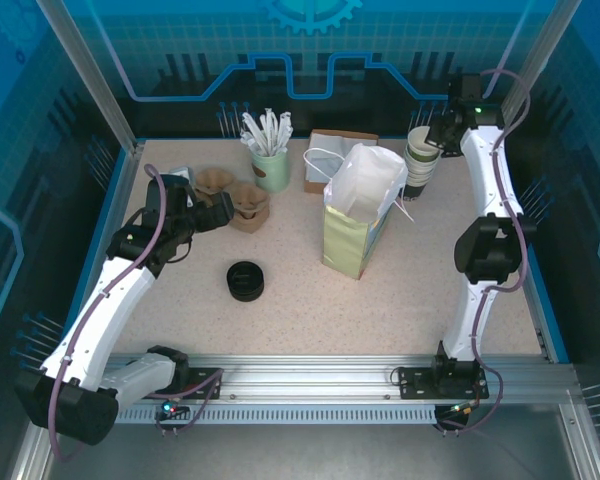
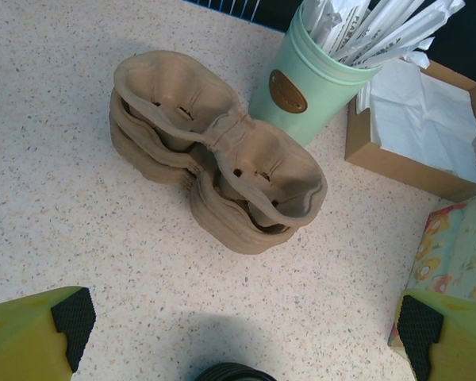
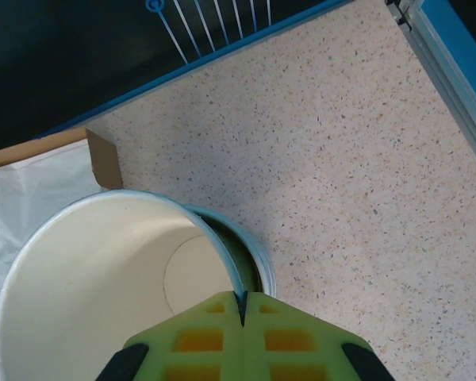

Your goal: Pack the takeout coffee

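**Right claw nips the top cup, back right**

Top view: the right gripper [image 1: 435, 135] meets a stack of olive-sided, white-rimmed paper cups [image 1: 418, 165]. The stack stands upright with mouths up, at the back right beside the tall white-and-green paper bag [image 1: 360, 215].

Left wrist: the left gripper [image 2: 242, 317] has its jaws spread wide apart above the stacked brown pulp cup carriers [image 2: 214, 151].

Right wrist: the pads are pressed together on the wall of the top lidless cup [image 3: 87, 270]. Its mouth faces the camera, and it sits askew of the cup beneath [image 3: 255, 252].
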You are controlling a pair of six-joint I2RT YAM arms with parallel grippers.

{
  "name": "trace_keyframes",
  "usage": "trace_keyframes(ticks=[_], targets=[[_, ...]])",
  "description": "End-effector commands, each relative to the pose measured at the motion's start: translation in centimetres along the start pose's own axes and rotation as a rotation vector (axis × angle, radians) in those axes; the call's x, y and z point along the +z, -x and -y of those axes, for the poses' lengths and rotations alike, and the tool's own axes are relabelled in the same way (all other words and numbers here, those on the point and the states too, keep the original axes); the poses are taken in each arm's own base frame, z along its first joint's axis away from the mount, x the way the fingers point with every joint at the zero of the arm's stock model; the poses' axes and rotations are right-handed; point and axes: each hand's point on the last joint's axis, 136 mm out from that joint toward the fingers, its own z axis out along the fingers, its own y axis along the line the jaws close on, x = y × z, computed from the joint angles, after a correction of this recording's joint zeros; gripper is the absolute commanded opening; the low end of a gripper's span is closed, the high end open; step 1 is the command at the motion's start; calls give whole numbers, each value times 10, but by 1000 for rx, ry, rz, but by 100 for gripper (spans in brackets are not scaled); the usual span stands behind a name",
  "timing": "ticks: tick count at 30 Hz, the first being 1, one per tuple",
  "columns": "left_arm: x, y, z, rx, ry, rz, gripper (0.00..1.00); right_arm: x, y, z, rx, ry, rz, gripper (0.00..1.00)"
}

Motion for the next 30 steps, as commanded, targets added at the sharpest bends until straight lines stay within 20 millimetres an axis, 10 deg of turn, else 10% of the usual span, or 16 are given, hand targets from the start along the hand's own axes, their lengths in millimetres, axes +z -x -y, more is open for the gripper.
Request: trace_keyframes(ticks=[1,16,24,30], targets=[[-15,11,7,26,-19,18,99,-65,21,-13,-18,71,103,0],[-68,26,29,7,-161,64,99,-205,16,8,-59,121,255,0],[-86,2,32,-18,-212,-15,99,-271,-55,45,-88,136,251,0],[-88,-31,31,-84,-216,-176,99,-283,-130,66,-95,181,169,0]])
